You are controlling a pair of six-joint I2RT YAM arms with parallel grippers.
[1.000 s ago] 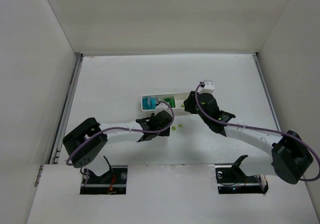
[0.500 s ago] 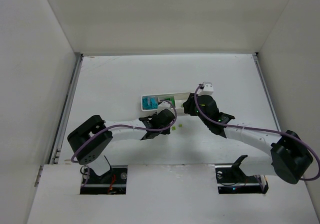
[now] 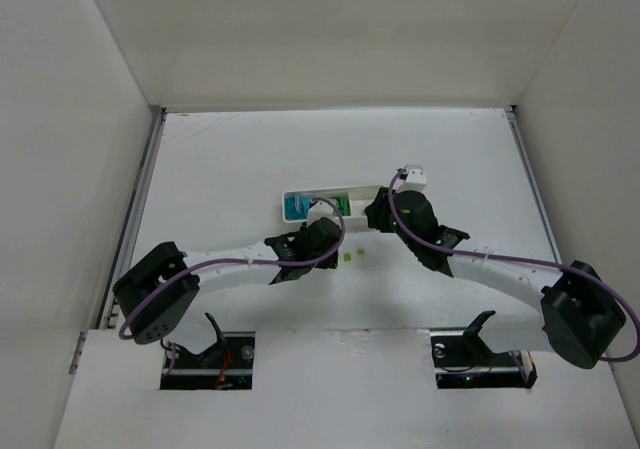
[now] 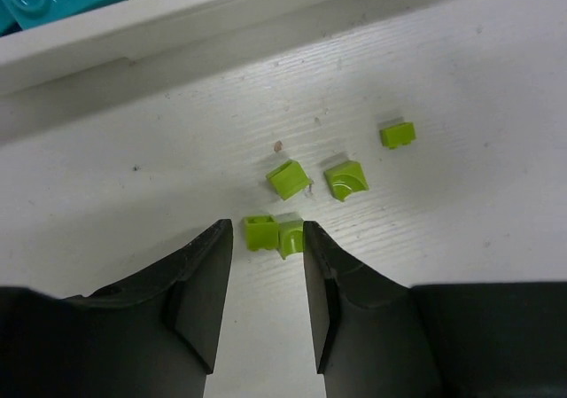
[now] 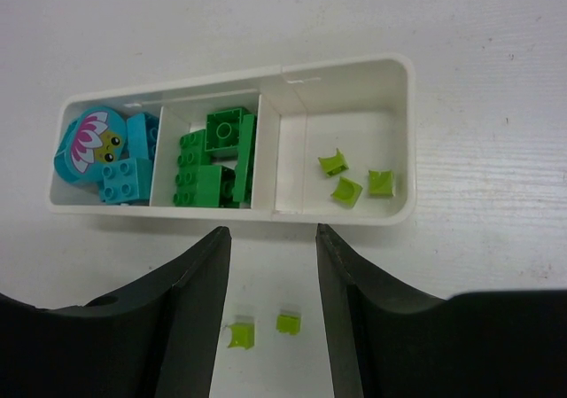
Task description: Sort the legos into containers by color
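Observation:
The white tray [image 5: 390, 212] has three containers. Cyan legos [image 5: 106, 154] fill the left one, green bricks [image 5: 217, 154] the middle one, and three yellow-green pieces [image 5: 354, 178] lie in the right one. Several more yellow-green pieces [image 4: 288, 178] lie loose on the table in front of the tray. My left gripper [image 4: 267, 230] is open just behind two touching pieces [image 4: 260, 232] and holds nothing. My right gripper [image 5: 272, 231] hovers open and empty above the tray's near wall, and two loose pieces [image 5: 287, 322] show between its fingers. From above, the left gripper [image 3: 318, 241] sits below the tray [image 3: 300, 195].
Both arms reach in from the near edge and meet close together at the table's middle. The right gripper [image 3: 385, 209] is at the tray's right end. White walls enclose the table on three sides.
My left arm's elbow swung right, then back left, while its wrist stayed near the loose pieces. The right arm has hardly moved.

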